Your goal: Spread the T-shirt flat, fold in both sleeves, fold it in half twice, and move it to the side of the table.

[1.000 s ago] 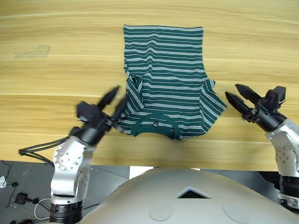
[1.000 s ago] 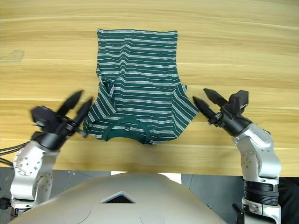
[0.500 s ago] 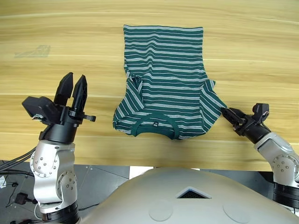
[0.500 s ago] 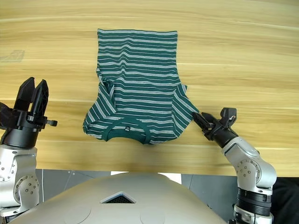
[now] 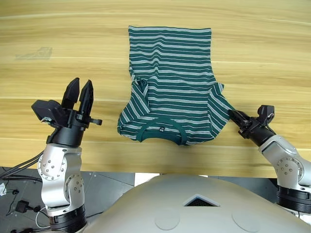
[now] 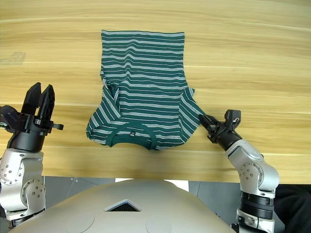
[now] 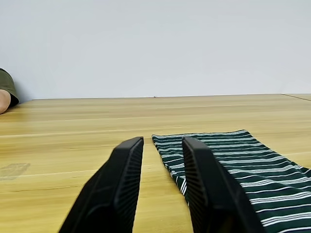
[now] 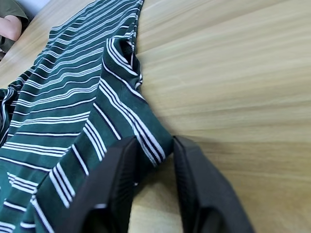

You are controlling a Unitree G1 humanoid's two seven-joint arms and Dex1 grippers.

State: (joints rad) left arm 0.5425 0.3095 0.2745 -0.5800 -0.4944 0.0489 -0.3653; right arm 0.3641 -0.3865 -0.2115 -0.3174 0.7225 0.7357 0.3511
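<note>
The green, white-striped T-shirt lies flat on the wooden table, collar toward me, with both sleeves turned partly inward. My right gripper sits low on the table at the tip of the shirt's right sleeve. Its fingers are still closing around the sleeve's hem corner. My left gripper hangs above bare wood well left of the shirt. It is open by a narrow gap and holds nothing; its fingers point along the shirt's left edge.
The table's front edge runs just below the collar. Bare wood stretches to both sides of the shirt and beyond its hem. A faint grey mark shows at the far left. A person's arm rests at the table's far end.
My left gripper drew back from the shirt's left side and kept its narrow gap. My right gripper dropped toward the right sleeve tip and began closing from wide open onto the hem.
</note>
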